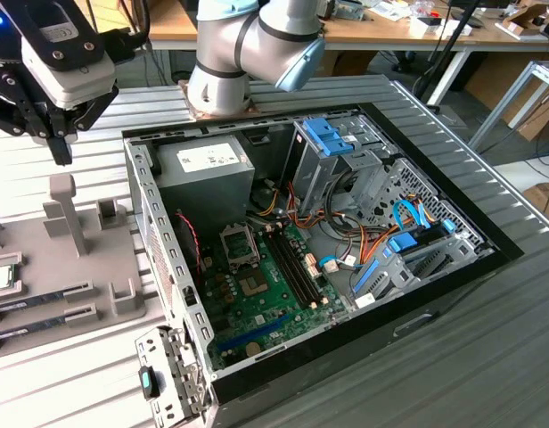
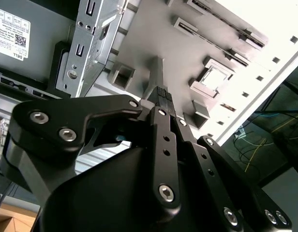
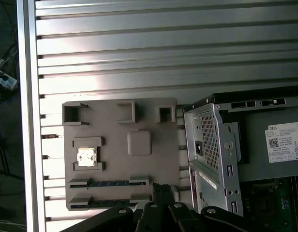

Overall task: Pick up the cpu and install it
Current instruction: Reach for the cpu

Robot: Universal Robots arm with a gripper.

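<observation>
The tool [image 2: 161, 94], fingers together and empty, hangs well apart from the cpu [image 3: 86, 157].

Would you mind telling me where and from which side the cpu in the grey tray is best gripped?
Probably by two opposite edges, coming straight down. The cpu lies flat, silvery top up, in a shallow pocket of the grey tray, so only its top and rim are reachable; gaps in the pocket's wall seem to admit the gripper.
</observation>
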